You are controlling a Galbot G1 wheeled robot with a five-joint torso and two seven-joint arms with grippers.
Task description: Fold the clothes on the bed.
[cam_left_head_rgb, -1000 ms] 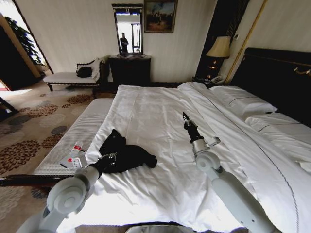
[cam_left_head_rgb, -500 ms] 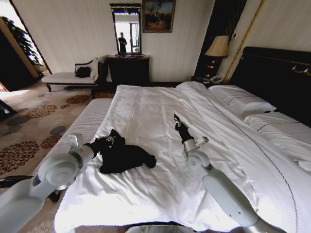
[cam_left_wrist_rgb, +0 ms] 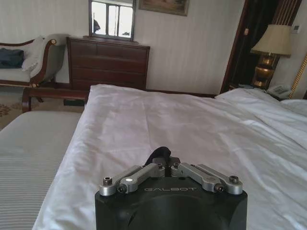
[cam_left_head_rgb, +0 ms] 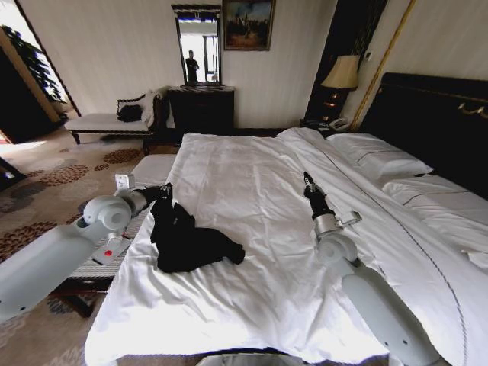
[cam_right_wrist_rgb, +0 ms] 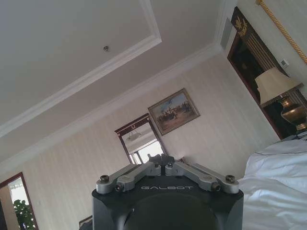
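Note:
The clothes, a crumpled black T-shirt point(cam_left_head_rgb: 191, 242), lie on the near left part of the white bed point(cam_left_head_rgb: 244, 171). My left gripper point(cam_left_head_rgb: 163, 194) is shut on the shirt's upper edge and holds it raised near the bed's left side. In the left wrist view its fingers point(cam_left_wrist_rgb: 139, 173) meet on a tuft of black fabric point(cam_left_wrist_rgb: 160, 154) above the sheet point(cam_left_wrist_rgb: 192, 120). My right gripper point(cam_left_head_rgb: 308, 182) hovers over the middle of the bed, pointing up and away. In the right wrist view the right gripper point(cam_right_wrist_rgb: 165, 162) is shut with nothing in it.
A white-cushioned bench point(cam_left_head_rgb: 149, 169) runs along the bed's left side, with a small white-and-red tube point(cam_left_head_rgb: 107, 252) on it. Pillows point(cam_left_head_rgb: 377, 160) and the dark headboard point(cam_left_head_rgb: 435, 122) are to the right. A chaise point(cam_left_head_rgb: 107, 122), a dresser point(cam_left_head_rgb: 202, 110) and a lamp point(cam_left_head_rgb: 343, 74) stand at the far wall.
My left gripper has risen and moved away from me along the bed's left edge, drawing the shirt's edge up with it. My right arm has swung a little to the right.

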